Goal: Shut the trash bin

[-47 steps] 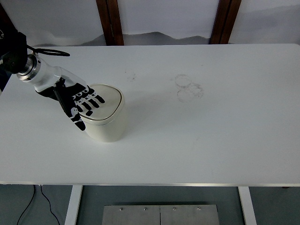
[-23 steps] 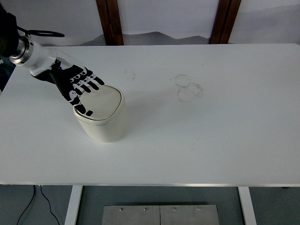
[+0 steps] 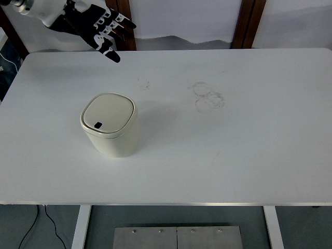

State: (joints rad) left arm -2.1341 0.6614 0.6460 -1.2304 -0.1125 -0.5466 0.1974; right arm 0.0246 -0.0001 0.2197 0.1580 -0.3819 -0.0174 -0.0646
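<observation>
A small cream trash bin (image 3: 110,125) stands on the left half of the white table (image 3: 233,145). Its lid (image 3: 108,113) lies flat and shut, with a small dark button at the near edge. My left hand (image 3: 102,29) hangs high above the table's far left corner, well clear of the bin, its black-and-white fingers spread and holding nothing. The right arm does not show.
Faint ring-shaped marks (image 3: 208,96) stain the table surface right of centre. Two dark wooden posts (image 3: 248,23) rise behind the table's far edge. A black cable (image 3: 49,223) runs on the floor below the near left corner.
My left hand lifted off the bin's lid and rose up and away toward the far left corner. The bin stayed put with its lid shut.
</observation>
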